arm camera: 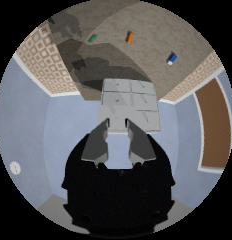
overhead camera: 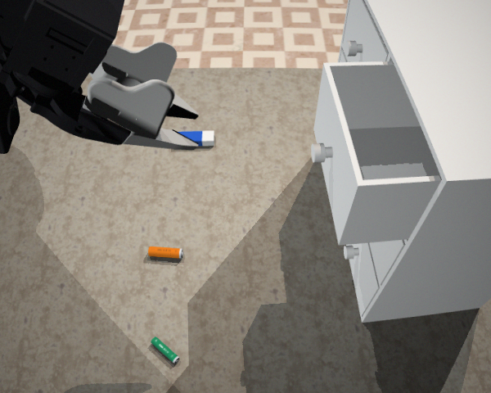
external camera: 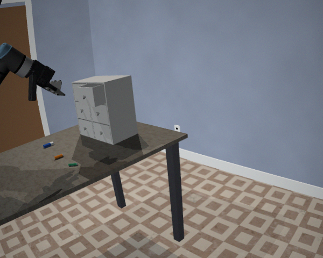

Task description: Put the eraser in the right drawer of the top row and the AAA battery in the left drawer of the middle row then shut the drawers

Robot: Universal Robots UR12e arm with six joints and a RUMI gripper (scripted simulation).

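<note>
The blue and white eraser (overhead camera: 200, 137) (external camera: 48, 144) (arm camera: 171, 59) lies on the table (overhead camera: 110, 203), far from the chest. A slim green battery (overhead camera: 164, 350) (external camera: 72, 164) (arm camera: 92, 38) and a thicker orange battery (overhead camera: 165, 252) (external camera: 58, 156) (arm camera: 130, 36) lie nearer the table's front. The white chest (overhead camera: 448, 84) (external camera: 119, 105) (arm camera: 131, 100) stands upright. Its top-row right drawer (overhead camera: 343, 127) (external camera: 99, 94) is pulled out and looks empty. My gripper (overhead camera: 195, 128) (external camera: 62, 93) (arm camera: 117, 119) hangs high in the air in front of the chest, fingers a narrow gap apart with nothing between them.
The other drawers are shut, among them the top left one (overhead camera: 355, 47) and the middle row (overhead camera: 350, 252). The table's far edge (overhead camera: 237, 67) runs behind the eraser. A brown door (external camera: 8, 119) stands behind the arm.
</note>
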